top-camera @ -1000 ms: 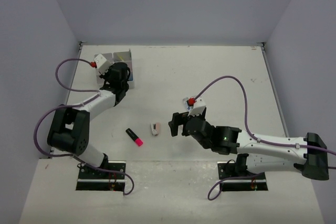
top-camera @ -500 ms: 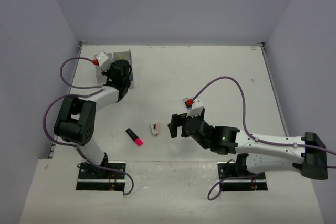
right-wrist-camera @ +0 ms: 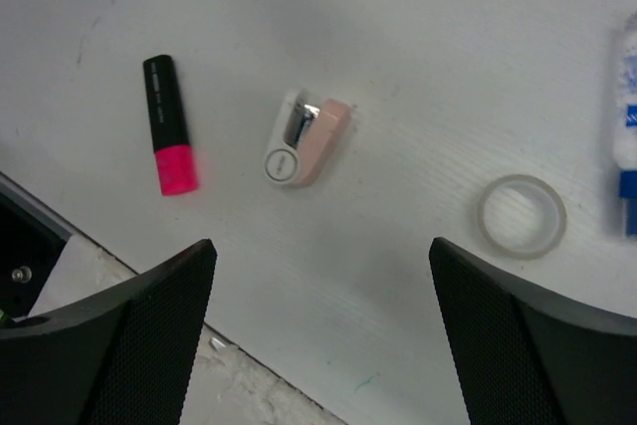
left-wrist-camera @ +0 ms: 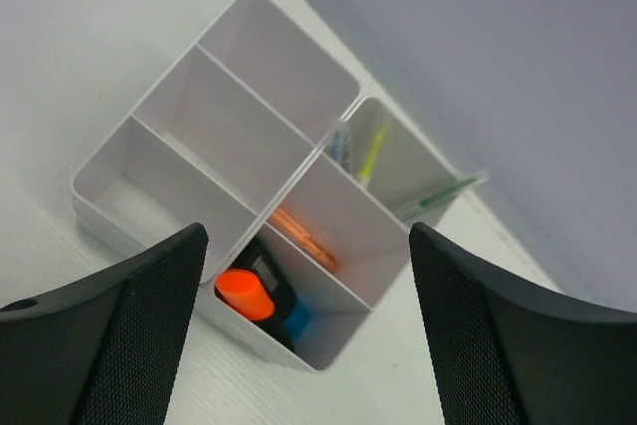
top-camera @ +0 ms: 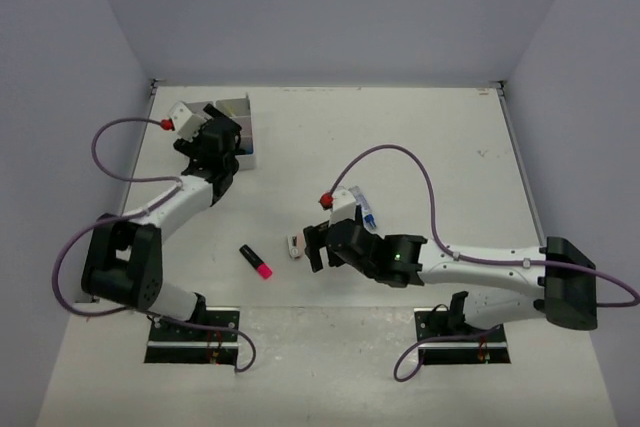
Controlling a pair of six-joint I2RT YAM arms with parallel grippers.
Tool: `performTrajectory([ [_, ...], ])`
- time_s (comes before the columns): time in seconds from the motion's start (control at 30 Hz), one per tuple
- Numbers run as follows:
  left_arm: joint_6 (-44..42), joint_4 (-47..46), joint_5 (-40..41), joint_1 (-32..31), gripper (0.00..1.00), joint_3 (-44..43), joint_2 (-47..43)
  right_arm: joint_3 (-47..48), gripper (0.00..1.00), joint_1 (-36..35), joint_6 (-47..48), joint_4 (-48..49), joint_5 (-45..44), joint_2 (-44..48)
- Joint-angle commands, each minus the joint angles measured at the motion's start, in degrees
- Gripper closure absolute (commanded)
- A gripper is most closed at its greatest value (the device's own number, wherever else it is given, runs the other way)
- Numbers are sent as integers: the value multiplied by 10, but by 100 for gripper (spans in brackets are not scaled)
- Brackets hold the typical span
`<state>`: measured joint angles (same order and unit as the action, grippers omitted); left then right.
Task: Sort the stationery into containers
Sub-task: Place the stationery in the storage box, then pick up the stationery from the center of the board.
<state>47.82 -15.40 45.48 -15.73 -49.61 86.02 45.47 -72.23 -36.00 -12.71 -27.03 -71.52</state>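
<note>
Left pincer: wide open, nothing between the jaws, above the tray at the far left corner of the worktop. In one corner compartment, an orange highlighter and a blue highlighter, touching. In the next, a thin orange pen; beyond that, a yellow-green pen. Right pincer: open too, empty, near the worktop's near edge, over a pink-and-white stapler. Lying around it, all apart: a pink highlighter, a tape ring, a blue-capped tube.

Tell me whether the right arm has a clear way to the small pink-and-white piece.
Probably yes: the right tool hangs open over the pink-and-white piece with nothing between; the highlighter and tape ring lie apart to either side.
</note>
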Motion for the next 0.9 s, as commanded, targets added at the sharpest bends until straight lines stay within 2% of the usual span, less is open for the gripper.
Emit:
performTrajectory([
  [0.0, 52, 169, -29, 5, 6, -43, -155, 114, 17, 0, 80, 12, 77, -96],
  [0.03, 64, 231, -37, 6, 0, -70, -179, 149, 22, 0, 94, 3, 88, -117],
  [0.07, 49, 307, -52, 6, 0, -89, -223, 182, 24, 1, 103, -21, 107, -148],
  [0.13, 40, 361, -70, 6, 0, -118, -250, 238, 26, 1, 114, -40, 131, -203],
  [0.17, 27, 417, -83, 6, 0, -130, -288, 286, 27, 1, 117, -74, 141, -251],
  [0.27, -10, 489, -109, 6, 0, -130, -397, 374, 28, 1, 120, -159, 173, -346],
  [0.4, -58, 538, -129, 6, 0, -136, -484, 453, 32, -2, 119, -216, 207, -433],
  [0.53, -93, 587, -156, 6, 0, -162, -495, 513, 36, -18, 130, -256, 213, -493],
  [0.73, -114, 599, -193, 6, 0, -139, -504, 548, 38, -26, 131, -280, 212, -551],
  [0.87, -118, 584, -216, 6, 0, -100, -508, 548, 51, -26, 133, -279, 196, -572],
])
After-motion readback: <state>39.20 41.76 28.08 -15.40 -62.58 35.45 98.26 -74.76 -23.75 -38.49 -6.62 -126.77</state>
